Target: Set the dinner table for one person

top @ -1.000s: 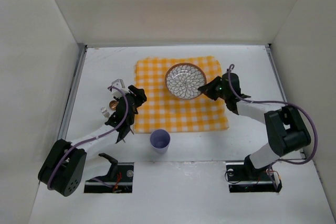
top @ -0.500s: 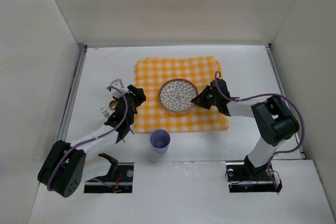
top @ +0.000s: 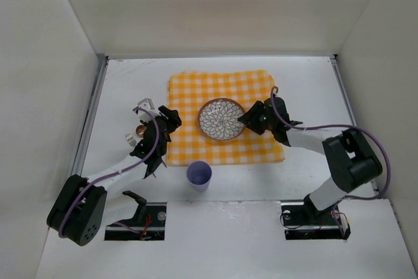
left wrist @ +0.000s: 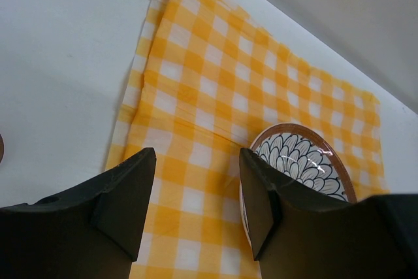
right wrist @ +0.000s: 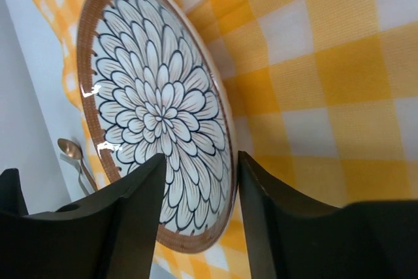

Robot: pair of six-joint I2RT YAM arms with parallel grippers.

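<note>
Though it lies flat across the whole enclosure floor, from arm bases to back wall, the white worktop [top: 313, 83] has its near edge cut off, so long axis unclear. Checked cloth [top: 189, 89] on far half, patterned plate [top: 221, 119] on it. Right end effector [top: 251, 120] low at plate's right rim, fingers apart, forearm reaching leftward. Left end effector [top: 171, 122] at cloth's left edge, fingers apart, empty.

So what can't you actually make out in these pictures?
Cutlery, top view: tiny, partly behind the left arm; pieces can't be counted.
Plate, left wrist view: near side behind the jaws.
Spoon, right wrist view: handle cut off by the jaws.
Cup, top view: inside too small to judge.
</note>
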